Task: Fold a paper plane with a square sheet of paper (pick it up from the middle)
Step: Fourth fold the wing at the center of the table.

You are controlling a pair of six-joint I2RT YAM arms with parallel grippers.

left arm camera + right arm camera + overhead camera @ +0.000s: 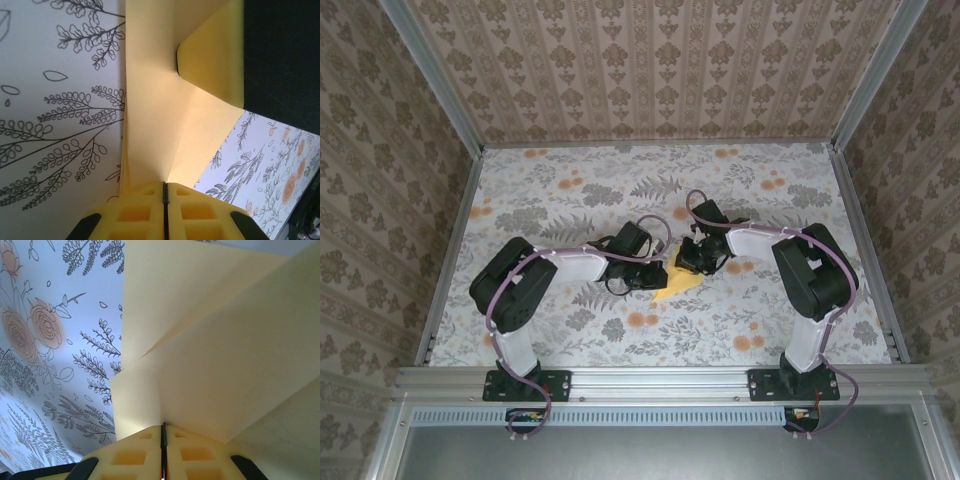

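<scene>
Floral grey print covers the desk, with patterned walls around it. The left pincer is clenched on the edge of the yellow paper, its pads pressed together on the sheet. The right pincer is likewise clamped on the paper, folded layers fanning away from its tips. From above, the paper sits mid-desk between both pincers, a creased corner pointing toward the near edge. It seems partly lifted, though the arms hide most of it.

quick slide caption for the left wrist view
Left tool closed on the folded yellow paper, floral-print table behind.
</scene>
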